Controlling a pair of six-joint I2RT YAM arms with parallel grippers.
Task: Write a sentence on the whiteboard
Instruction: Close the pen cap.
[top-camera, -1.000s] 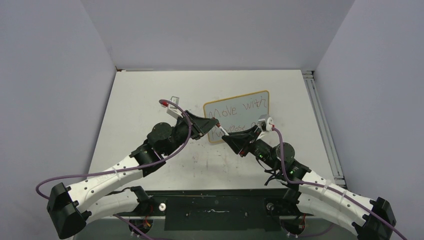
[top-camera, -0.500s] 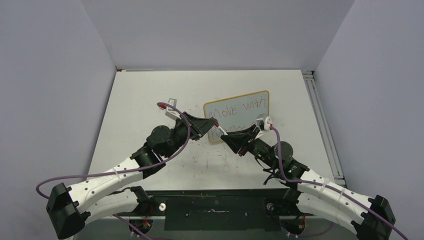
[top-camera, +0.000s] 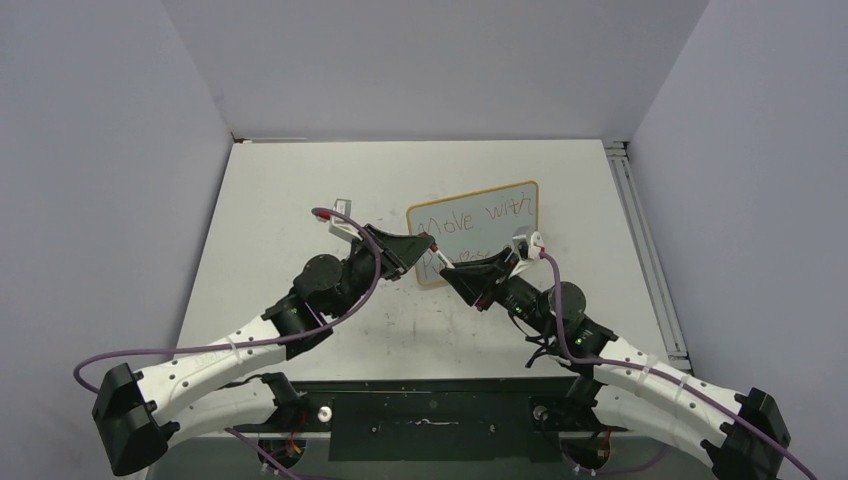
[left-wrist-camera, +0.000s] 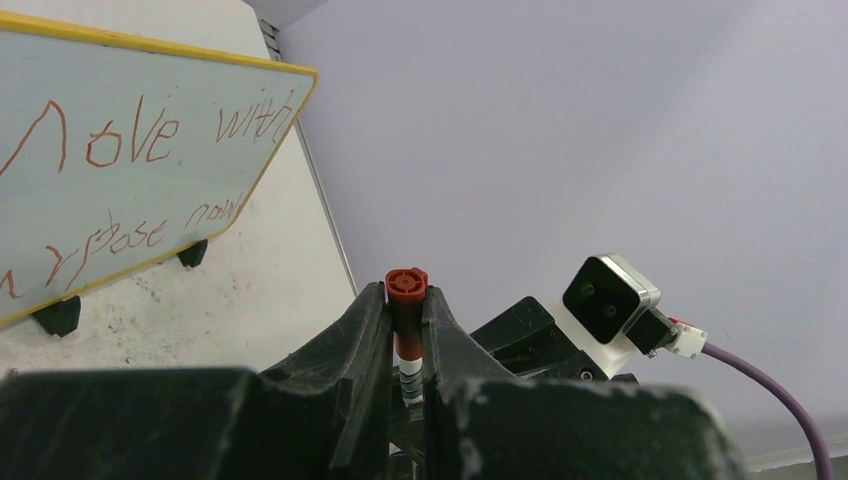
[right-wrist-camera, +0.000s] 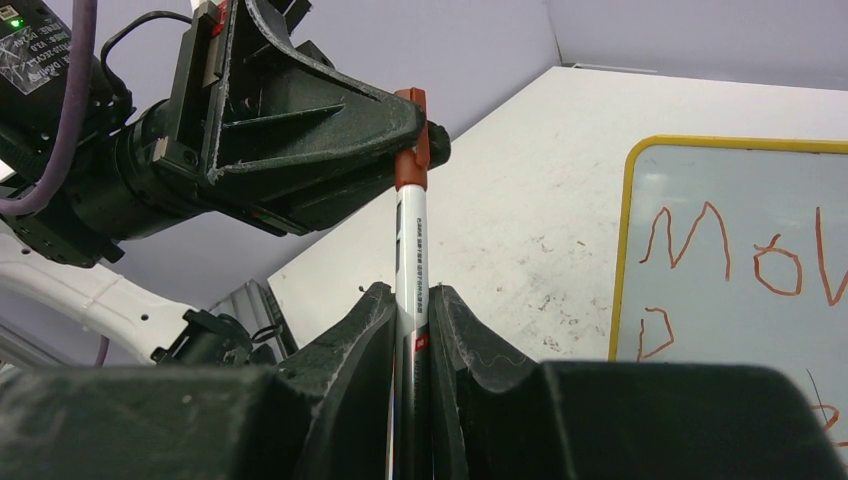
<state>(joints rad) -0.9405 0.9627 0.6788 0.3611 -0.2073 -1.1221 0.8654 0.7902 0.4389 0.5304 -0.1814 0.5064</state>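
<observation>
Our left hand (left-wrist-camera: 406, 300) is clamped on the red cap (right-wrist-camera: 411, 165) of the marker (right-wrist-camera: 410, 240). Our right hand (right-wrist-camera: 412, 298) is closed tight round the marker's white barrel, so the two hands meet tip to tip above the desk (top-camera: 300, 190). The whiteboard (top-camera: 478, 238) sits on the desk just beyond them, right of centre, and from above they cover its near right corner. The sentence (top-camera: 465, 218) reads "Move with" above "Purpose now".

White-shelled arms (top-camera: 200, 365), black at every joint (top-camera: 325, 272). Purple cables (top-camera: 150, 353) loop at seven and five o'clock. One green light (right-wrist-camera: 12, 22) glowing.
</observation>
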